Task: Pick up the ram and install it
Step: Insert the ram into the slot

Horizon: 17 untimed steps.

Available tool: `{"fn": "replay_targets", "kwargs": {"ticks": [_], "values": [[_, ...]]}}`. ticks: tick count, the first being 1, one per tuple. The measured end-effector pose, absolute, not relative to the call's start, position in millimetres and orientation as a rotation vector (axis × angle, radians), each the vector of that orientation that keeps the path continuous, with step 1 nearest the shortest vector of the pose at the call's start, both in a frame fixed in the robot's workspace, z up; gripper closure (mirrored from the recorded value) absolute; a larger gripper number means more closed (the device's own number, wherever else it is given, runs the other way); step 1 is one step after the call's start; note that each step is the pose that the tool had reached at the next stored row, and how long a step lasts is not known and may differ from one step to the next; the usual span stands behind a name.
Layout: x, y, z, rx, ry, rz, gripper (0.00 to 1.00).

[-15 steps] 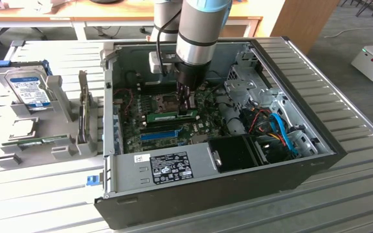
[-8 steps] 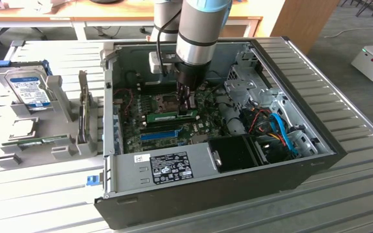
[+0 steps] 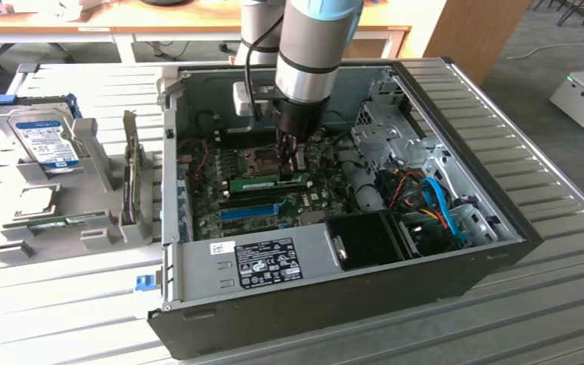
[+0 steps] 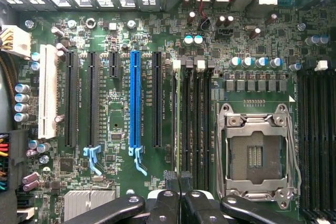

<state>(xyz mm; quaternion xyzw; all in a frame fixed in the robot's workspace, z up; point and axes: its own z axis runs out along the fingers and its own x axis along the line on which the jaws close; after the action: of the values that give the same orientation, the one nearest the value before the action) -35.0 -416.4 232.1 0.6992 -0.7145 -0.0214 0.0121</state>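
Exterior view: open computer case (image 3: pixel 271 312) on slatted worktop (image 3: pixel 58 312); arm reaches down inside, hand (image 3: pixel 294 173) over one end of the ram (image 3: pixel 261 183), which stands on edge in a slot beside the processor socket (image 3: pixel 259 161). Wrist view: hand (image 4: pixel 178 178) closed almost fully, fingertips (image 4: pixel 170 176) at the end of the ram (image 4: pixel 178 119); actual pinch cannot be told. Ram lies between black slots, blue slot (image 4: pixel 135 103) nearby.

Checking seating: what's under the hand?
The ram, edge-on in a slot beside the CPU socket. The hand covers one end, so seating there is hidden.
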Motion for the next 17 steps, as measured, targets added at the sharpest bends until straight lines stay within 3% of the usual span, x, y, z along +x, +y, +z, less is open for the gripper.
{"fn": "replay_targets", "kwargs": {"ticks": [17], "values": [[-35.0, -415.6, 231.8, 2.180, -2.228, -0.067, 0.88]]}}
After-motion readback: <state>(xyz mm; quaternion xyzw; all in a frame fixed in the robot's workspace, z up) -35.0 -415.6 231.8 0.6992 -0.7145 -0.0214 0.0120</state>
